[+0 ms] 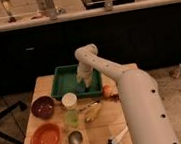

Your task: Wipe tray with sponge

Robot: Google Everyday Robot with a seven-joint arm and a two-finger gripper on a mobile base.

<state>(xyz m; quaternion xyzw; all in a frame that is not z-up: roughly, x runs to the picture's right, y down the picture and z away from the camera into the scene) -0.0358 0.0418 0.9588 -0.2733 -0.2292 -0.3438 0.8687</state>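
The green tray point(63, 84) sits at the far middle of the wooden table. My white arm reaches from the lower right over the table, and its gripper point(84, 83) points down into the tray's right half. A bit of blue-teal sponge point(81, 89) shows under the gripper tip on the tray's floor.
A dark maroon bowl point(43, 107) and an orange bowl point(45, 138) sit at the left. A white-capped green bottle point(70, 110), a metal cup point(75, 138), a banana point(93, 112), an orange fruit point(107, 90) and a white-handled brush point(117, 138) lie in front of the tray.
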